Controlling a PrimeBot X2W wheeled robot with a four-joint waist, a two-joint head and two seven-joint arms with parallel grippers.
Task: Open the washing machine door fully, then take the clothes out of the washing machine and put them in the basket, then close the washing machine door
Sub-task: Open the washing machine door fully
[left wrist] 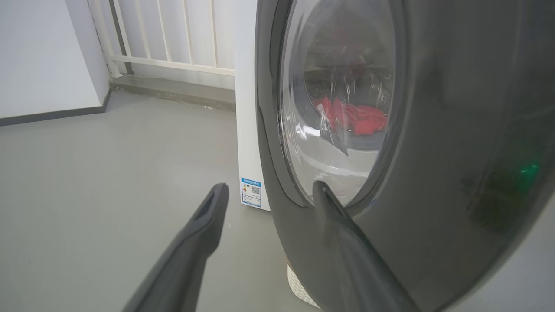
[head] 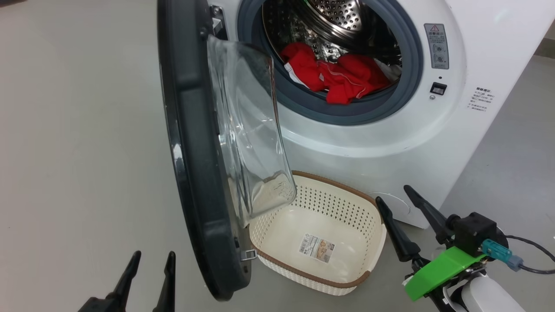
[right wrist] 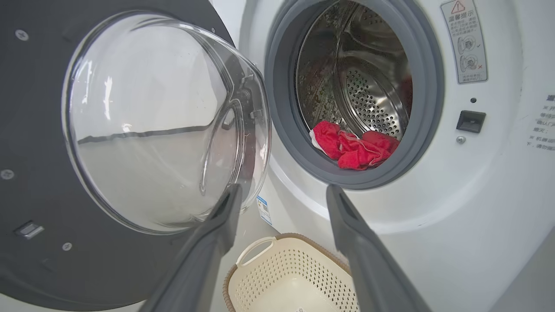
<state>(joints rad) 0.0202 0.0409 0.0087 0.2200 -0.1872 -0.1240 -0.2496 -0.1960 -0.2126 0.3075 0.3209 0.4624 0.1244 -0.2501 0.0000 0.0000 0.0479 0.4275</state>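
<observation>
The washing machine (head: 433, 130) stands with its door (head: 190, 151) swung out edge-on toward me, the glass bowl (head: 247, 130) bulging to the right. Red clothes (head: 342, 76) lie at the drum's front lip, partly over the grey gasket. The cream basket (head: 338, 203) sits on the floor below the opening, with nothing in it but a label. My left gripper (head: 155, 254) is open, low, just outside the door's outer face (left wrist: 455, 130). My right gripper (head: 393, 194) is open beside the basket's right end and points at the clothes (right wrist: 353, 147).
Grey floor spreads wide to the left of the door. A white wall and a white railing (left wrist: 173, 39) stand behind the machine's left side. The latch socket (right wrist: 470, 121) sits right of the opening. A cable (head: 533, 255) trails from my right wrist.
</observation>
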